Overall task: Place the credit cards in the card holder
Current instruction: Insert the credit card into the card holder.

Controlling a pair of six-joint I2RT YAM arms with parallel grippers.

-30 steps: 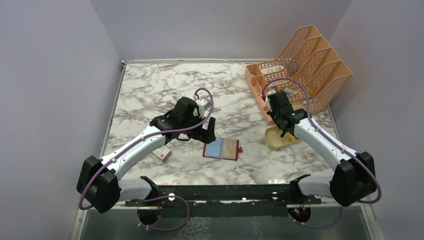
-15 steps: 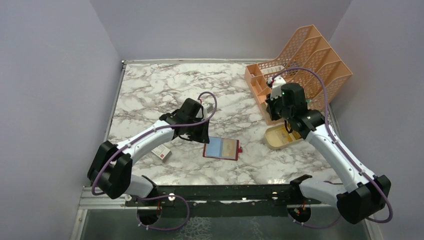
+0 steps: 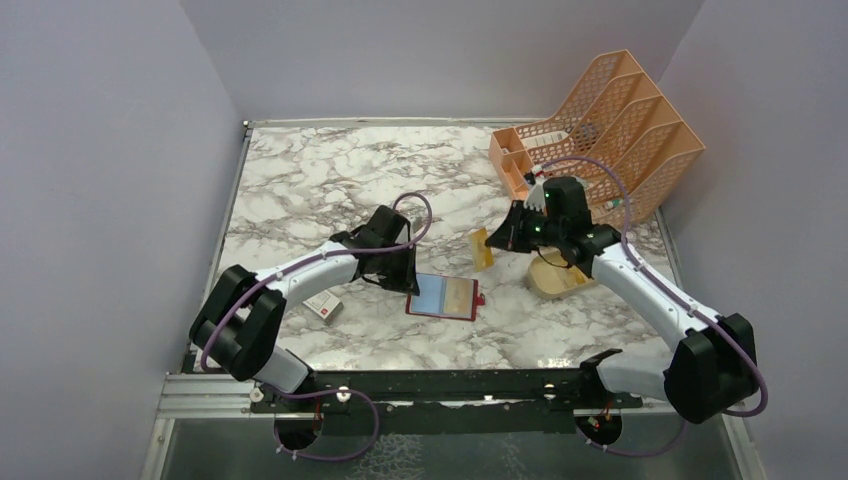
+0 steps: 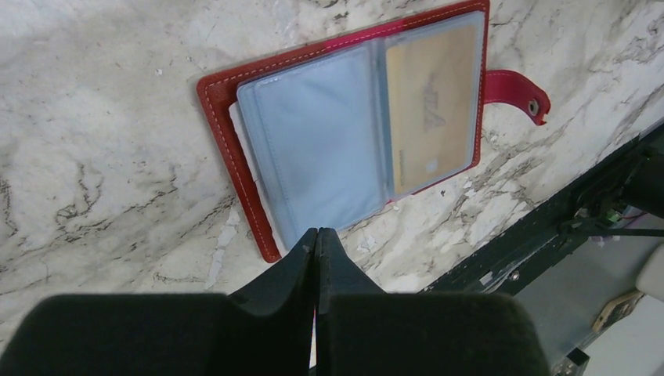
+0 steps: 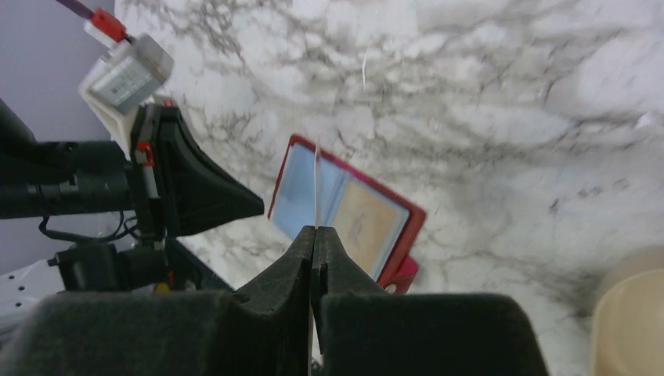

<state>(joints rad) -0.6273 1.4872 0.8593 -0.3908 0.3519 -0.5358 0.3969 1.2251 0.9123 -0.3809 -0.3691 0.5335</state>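
Observation:
The card holder [image 3: 462,298] lies open on the marble, red with clear sleeves. One sleeve is empty and looks pale blue, the other shows a gold credit card [image 4: 429,102]. My left gripper [image 3: 408,276] is shut, its tips [image 4: 316,233] over the holder's left edge; I cannot tell whether they pinch anything. My right gripper [image 3: 496,240] is shut on another gold credit card [image 3: 481,249], held up on edge in the air just behind and right of the holder. In the right wrist view this card [image 5: 316,184] is a thin line above the holder [image 5: 368,223].
An orange mesh file rack [image 3: 610,130] stands at the back right, with a beige oval tray [image 3: 560,278] in front of it under my right arm. A small white box with a red mark [image 3: 323,306] lies beside my left arm. A black rail [image 3: 450,385] runs along the near edge.
My right gripper rose from the beige tray and swung left with the gold card to just behind the holder. My left gripper shut and came down to the holder's left edge.

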